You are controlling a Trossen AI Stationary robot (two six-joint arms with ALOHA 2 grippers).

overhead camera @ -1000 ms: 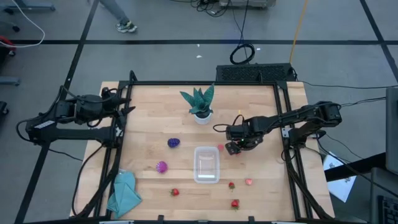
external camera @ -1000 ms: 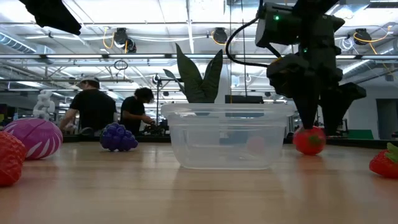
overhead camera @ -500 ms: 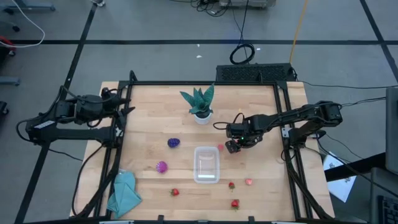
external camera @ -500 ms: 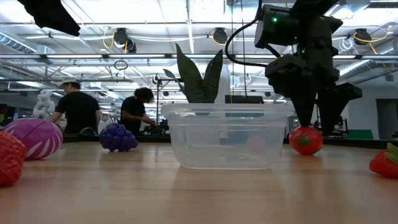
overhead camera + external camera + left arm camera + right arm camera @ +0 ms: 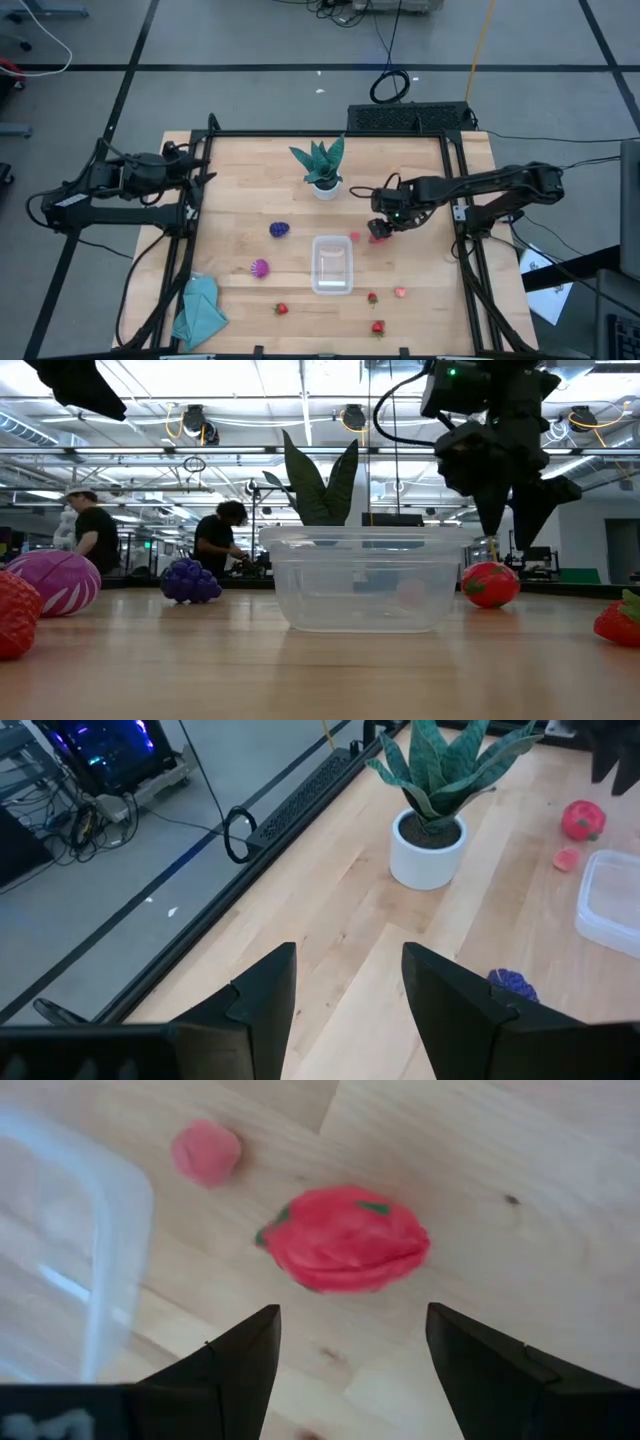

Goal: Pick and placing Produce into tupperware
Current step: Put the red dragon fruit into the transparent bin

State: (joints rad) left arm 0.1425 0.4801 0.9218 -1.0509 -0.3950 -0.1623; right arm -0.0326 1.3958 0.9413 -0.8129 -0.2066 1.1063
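My right gripper (image 5: 384, 221) (image 5: 350, 1340) is open and hangs just above a red strawberry (image 5: 378, 233) (image 5: 345, 1240) (image 5: 490, 583), which lies on the table right of the clear tupperware (image 5: 332, 264) (image 5: 362, 580). Its fingers touch nothing. A small pink ball (image 5: 354, 237) (image 5: 205, 1152) rests between that strawberry and the tupperware. A purple fruit (image 5: 279, 229), a magenta one (image 5: 260, 268), a pale pink piece (image 5: 400, 292) and three red strawberries (image 5: 372, 297) sit on the wood. My left gripper (image 5: 196, 165) (image 5: 345, 1000) waits open at the table's far left corner.
A green plant in a white pot (image 5: 322, 172) stands at the far middle of the table. A teal cloth (image 5: 200, 310) lies at the near left corner. The black frame rails (image 5: 462, 240) run along the table's sides. People stand in the room behind.
My right gripper has risen and drawn back toward the table's far right, off the red strawberry it stood around. The strawberry stays on the table beside the tupperware and now shows only partly from above.
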